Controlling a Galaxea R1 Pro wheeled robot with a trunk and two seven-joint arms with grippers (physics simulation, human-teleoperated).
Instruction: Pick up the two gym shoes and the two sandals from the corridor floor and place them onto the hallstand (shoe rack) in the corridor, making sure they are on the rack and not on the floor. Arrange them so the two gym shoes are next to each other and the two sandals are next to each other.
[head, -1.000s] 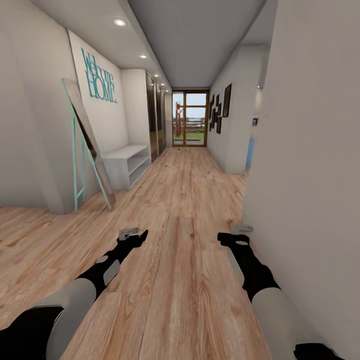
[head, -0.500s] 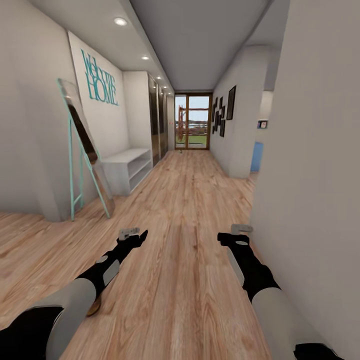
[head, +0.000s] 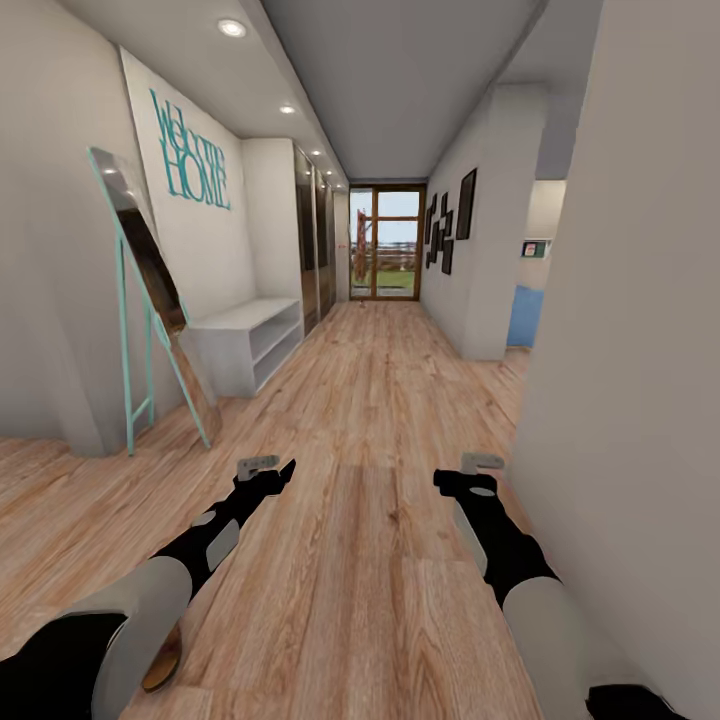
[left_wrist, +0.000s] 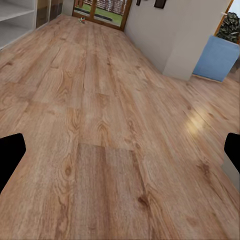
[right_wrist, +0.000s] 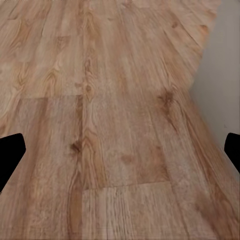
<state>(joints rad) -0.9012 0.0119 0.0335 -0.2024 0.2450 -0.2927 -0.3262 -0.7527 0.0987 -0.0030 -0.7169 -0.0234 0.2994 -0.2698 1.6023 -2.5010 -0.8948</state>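
A brown, flat shape lies on the corridor floor at the near left, half hidden behind the left arm; it may be a sandal, but too little shows to be sure. The wood planks run far ahead to a glass door. On the left stand a leaning mirror with a teal frame and, beyond it, a low white bench against the wall with teal lettering. A grey wall crowds the near right, just beside the right arm. The left gripper and right gripper hover above bare planks, both with jaws spread wide and holding nothing.
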